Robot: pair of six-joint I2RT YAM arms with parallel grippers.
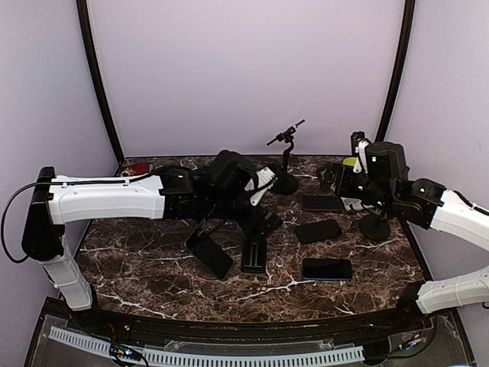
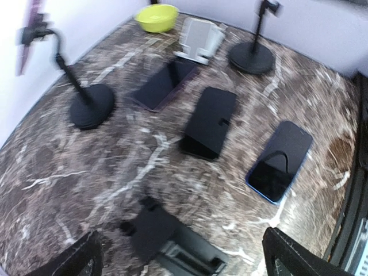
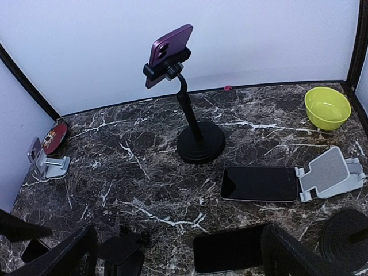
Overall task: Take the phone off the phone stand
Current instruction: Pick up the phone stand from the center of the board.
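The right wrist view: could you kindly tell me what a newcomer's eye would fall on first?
A purple phone clamped high on a black gooseneck stand, standing centre, toward the back. Next, the yellow-green bowl in the far right corner, and a dark phone lying flat beside a grey folding stand.

My left arm (image 1: 107, 197): white shell links, black joint housings, thin black cable (image 1: 5, 220) looping at the elbow. My right arm (image 1: 458, 216): matching finish. Left gripper (image 2: 183, 254), right gripper (image 3: 181, 248): matte black fingers.
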